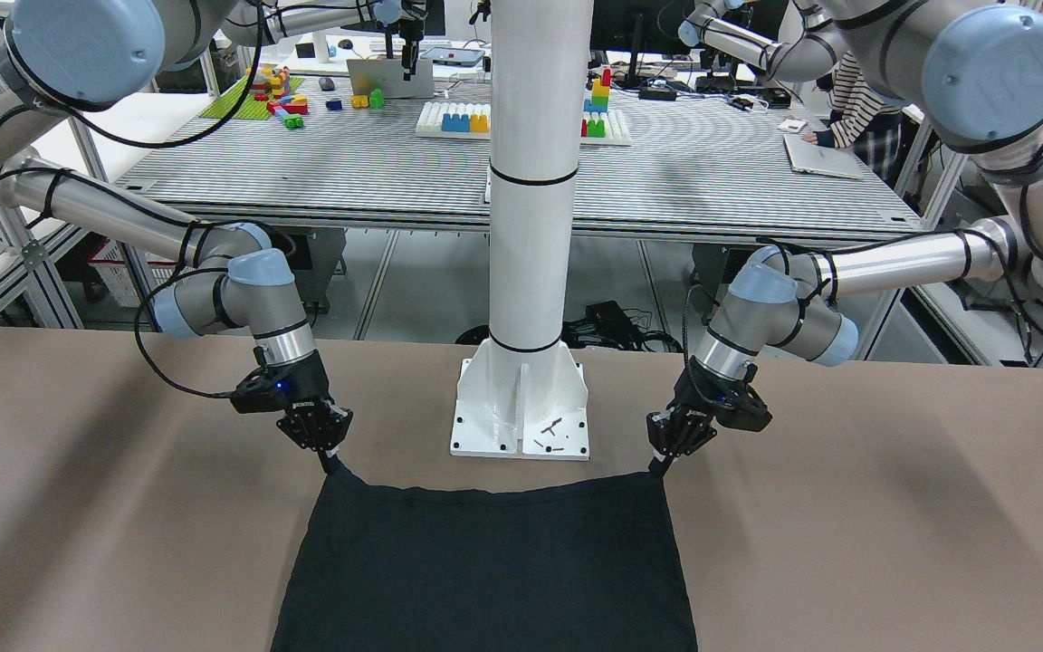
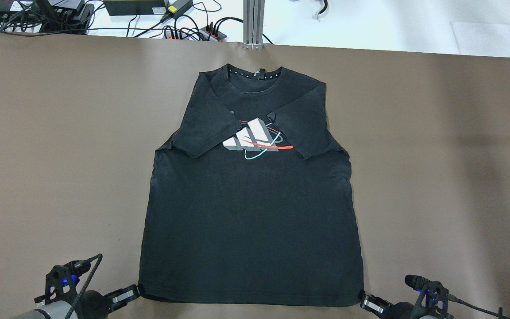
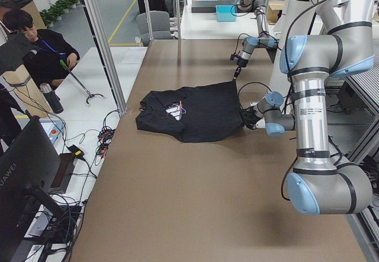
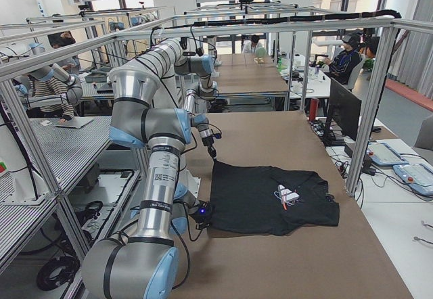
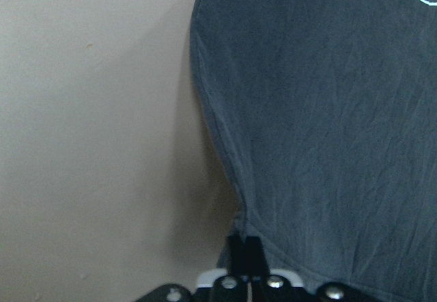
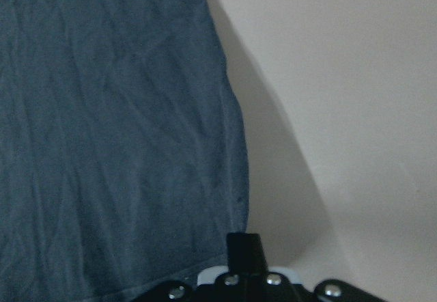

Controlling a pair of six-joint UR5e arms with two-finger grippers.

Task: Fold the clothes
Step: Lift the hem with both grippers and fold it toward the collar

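The clothes are a black T-shirt (image 2: 250, 212) with a white, red and teal logo (image 2: 257, 138). It lies on the brown table with its hem end lifted, both sleeves folded in over the chest. My left gripper (image 2: 137, 290) is shut on the hem corner nearest me on the left. In the left wrist view its fingers (image 5: 244, 247) pinch the fabric edge. My right gripper (image 2: 363, 299) is shut on the opposite hem corner, where a right fingertip (image 6: 244, 247) meets the cloth. From the front, the hem (image 1: 494, 491) sags slightly between the left gripper (image 1: 662, 466) and the right gripper (image 1: 330, 462).
The white pillar's base plate (image 1: 521, 426) stands just behind the hem, between my two wrists. Cables and power strips (image 2: 184, 26) lie beyond the table's far edge. A seated person (image 3: 35, 51) is off the far side. Brown table (image 2: 436, 177) lies bare on both sides of the shirt.
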